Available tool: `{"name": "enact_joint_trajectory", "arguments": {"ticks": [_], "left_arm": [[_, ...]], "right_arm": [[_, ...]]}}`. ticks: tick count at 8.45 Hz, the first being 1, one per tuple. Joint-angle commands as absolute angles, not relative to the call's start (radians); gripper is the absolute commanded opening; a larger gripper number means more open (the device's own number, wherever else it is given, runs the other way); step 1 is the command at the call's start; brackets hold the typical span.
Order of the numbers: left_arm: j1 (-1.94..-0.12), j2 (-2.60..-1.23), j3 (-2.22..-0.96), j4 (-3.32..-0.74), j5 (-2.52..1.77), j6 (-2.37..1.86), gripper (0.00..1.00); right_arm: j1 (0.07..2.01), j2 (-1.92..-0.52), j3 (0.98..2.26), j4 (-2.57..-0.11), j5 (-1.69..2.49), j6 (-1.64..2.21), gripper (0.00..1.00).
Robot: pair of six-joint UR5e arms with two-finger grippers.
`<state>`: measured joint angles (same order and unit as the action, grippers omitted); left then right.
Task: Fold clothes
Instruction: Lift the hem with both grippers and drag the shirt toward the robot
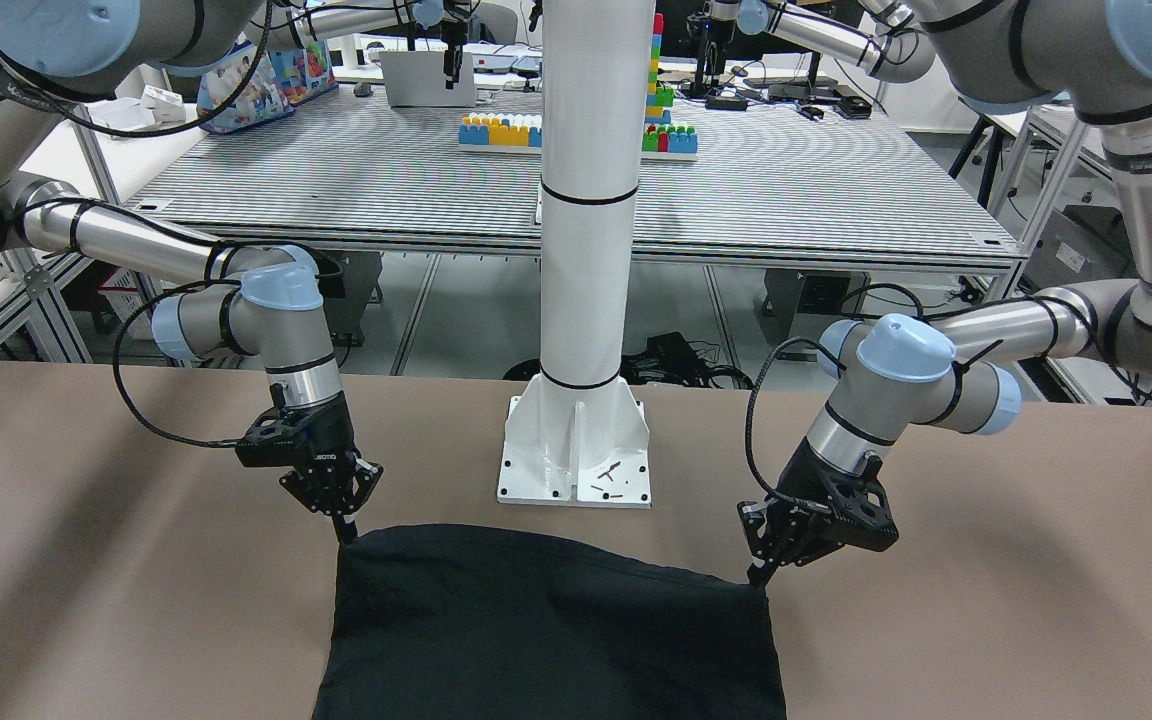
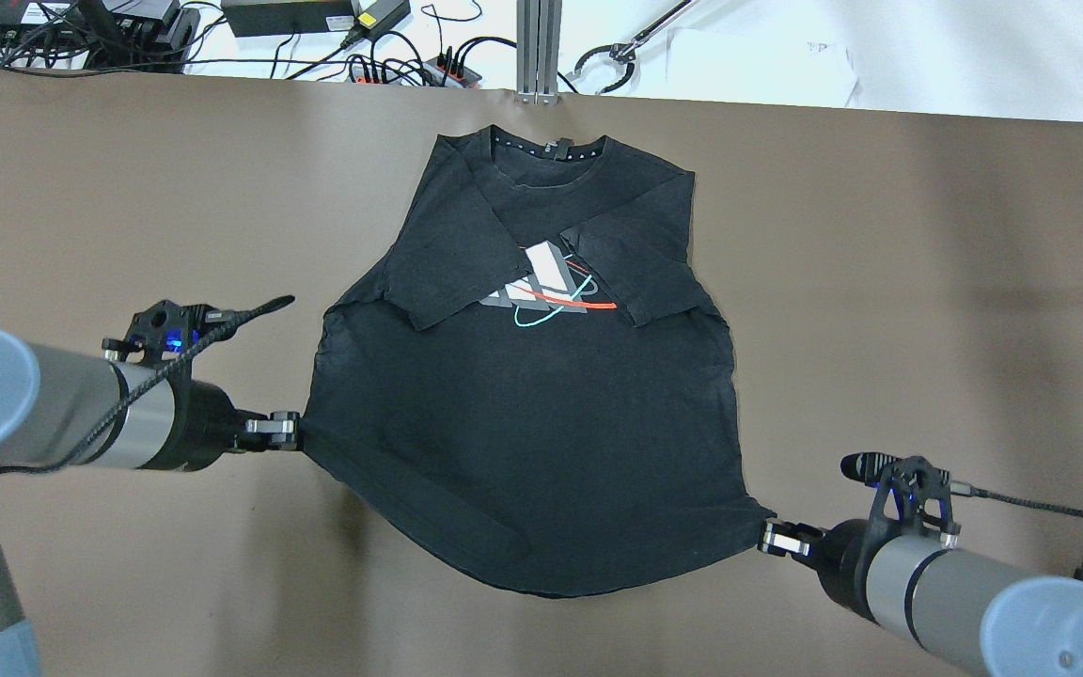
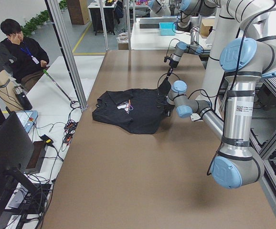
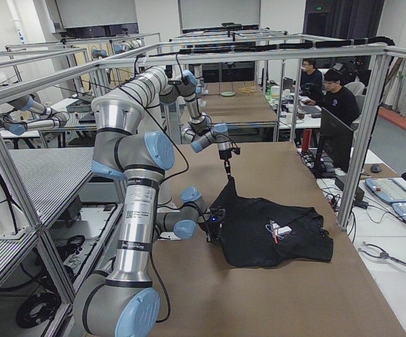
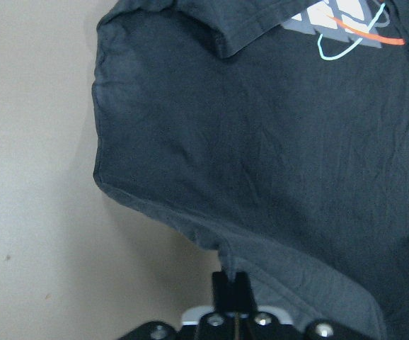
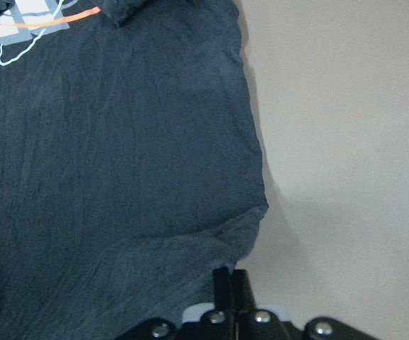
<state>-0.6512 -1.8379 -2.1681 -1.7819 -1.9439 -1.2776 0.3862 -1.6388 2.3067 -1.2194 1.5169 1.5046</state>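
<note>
I note the black T-shirt (image 2: 541,414) lying on the table (image 2: 927,282), sleeves folded inward. The left gripper (image 2: 290,431) and right gripper (image 2: 769,536) each pinch a bottom hem corner, fingers closed tight.

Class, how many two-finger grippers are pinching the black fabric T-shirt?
2. The left gripper pinches the black fabric T-shirt at its hem corner on the overhead view's left; the right gripper, the opposite hem corner.

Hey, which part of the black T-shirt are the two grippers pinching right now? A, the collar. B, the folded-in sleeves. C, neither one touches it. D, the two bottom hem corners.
D: the left gripper and the right gripper are each shut on a bottom hem corner of the T-shirt.
</note>
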Motion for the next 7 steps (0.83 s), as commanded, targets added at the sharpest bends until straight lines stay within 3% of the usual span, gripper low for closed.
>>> {"name": "enact_joint_trajectory", "arguments": {"ticks": [1,4,6,7], "left_arm": [[-0.724,-1.902,-2.175,-1.678,-2.145,-1.198,0.00],[-0.599,-1.832,-2.264,-1.693,-2.264,-1.180,0.00],[-0.482,-1.732,-2.411,-1.694,-2.261,-1.154,0.00],[-0.468,-1.691,-2.465,-1.694,-2.270,-1.154,0.00]], "right_arm": [[0.479,-1.614,2.357,-1.314,1.792,1.359,0.00],[0.326,-1.617,2.567,-1.536,1.986,1.358,0.00],[0.206,-1.615,2.733,-1.717,1.985,1.361,0.00],[0.175,-1.614,2.740,-1.729,1.977,1.365,0.00]]}}
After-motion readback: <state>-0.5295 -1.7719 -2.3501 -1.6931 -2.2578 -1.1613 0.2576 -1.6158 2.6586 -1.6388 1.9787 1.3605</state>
